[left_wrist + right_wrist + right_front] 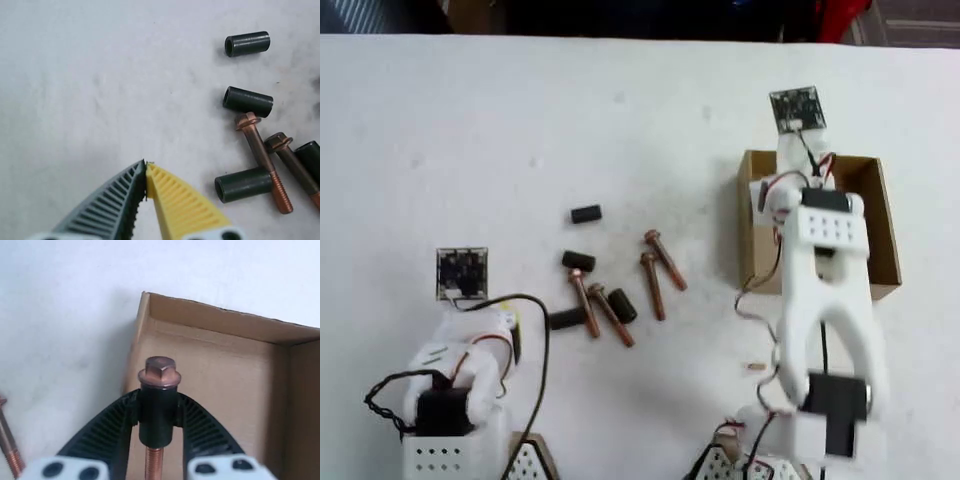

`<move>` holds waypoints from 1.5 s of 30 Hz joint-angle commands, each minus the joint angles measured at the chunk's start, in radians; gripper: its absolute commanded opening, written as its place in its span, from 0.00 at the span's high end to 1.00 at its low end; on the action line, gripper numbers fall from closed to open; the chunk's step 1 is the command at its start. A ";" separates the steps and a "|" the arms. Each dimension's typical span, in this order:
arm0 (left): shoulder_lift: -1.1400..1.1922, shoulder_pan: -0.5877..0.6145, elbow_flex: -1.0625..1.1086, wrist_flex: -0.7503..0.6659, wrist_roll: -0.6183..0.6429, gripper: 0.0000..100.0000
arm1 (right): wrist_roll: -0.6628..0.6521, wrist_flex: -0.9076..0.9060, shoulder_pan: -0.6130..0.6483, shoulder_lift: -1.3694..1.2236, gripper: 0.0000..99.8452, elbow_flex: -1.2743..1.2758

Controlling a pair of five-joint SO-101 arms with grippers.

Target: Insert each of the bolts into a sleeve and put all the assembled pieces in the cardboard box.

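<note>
High view: cardboard box (885, 215) at 3 o'clock, right arm (825, 260) over it; loose bolts (655, 285) and sleeves (585, 214) at centre. Left wrist view: left gripper (145, 172) pressed together, empty, loose parts near. Right wrist view: right gripper (156, 400) clamped on assembled piece (158, 372), long axis in line with the gripper, box interior directly beyond; release judged next.

Cardboard box (887, 235) sits on the right of the desk (470, 130). The right gripper (156, 400) hangs above it, fingers (110, 430) around a sleeve (155, 417) with a bolt (159, 371) through it. Left of the box, mid-desk, lie four loose bolts (586, 303) (613, 318) (653, 290) (667, 263). Three sleeves (578, 261) (566, 319) (622, 305) lie among them, and one lone sleeve (586, 214) is farther back. The left gripper (146, 167) is left of the cluster.
</note>
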State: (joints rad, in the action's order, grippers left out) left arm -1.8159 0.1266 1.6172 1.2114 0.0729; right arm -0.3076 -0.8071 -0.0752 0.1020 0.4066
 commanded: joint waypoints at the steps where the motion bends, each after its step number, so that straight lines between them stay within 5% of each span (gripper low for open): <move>1: -0.008 0.007 0.003 0.017 -0.012 0.98 | -0.014 0.027 -0.015 -0.097 0.98 -0.150; 13: -0.008 0.004 0.041 -0.028 -0.014 0.98 | -0.015 0.031 -0.013 -0.427 0.98 -0.345; 19: -0.008 0.004 0.041 -0.028 -0.014 0.98 | -0.011 0.027 -0.012 -0.496 0.85 -0.384; 25: -0.008 0.002 0.041 -0.028 -0.014 0.98 | -0.009 0.031 -0.012 -0.495 0.84 -0.387; 36: -0.008 0.002 0.043 -0.028 -0.014 0.98 | -0.008 -0.127 0.022 -0.182 0.84 -0.397; 45: -0.008 0.008 0.043 -0.021 -0.014 0.98 | -0.008 -0.398 0.214 0.137 0.84 -0.394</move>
State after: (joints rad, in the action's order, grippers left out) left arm -1.8159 0.1266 1.6663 1.2160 0.0683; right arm -0.3076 -1.1416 0.0690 0.1204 0.0598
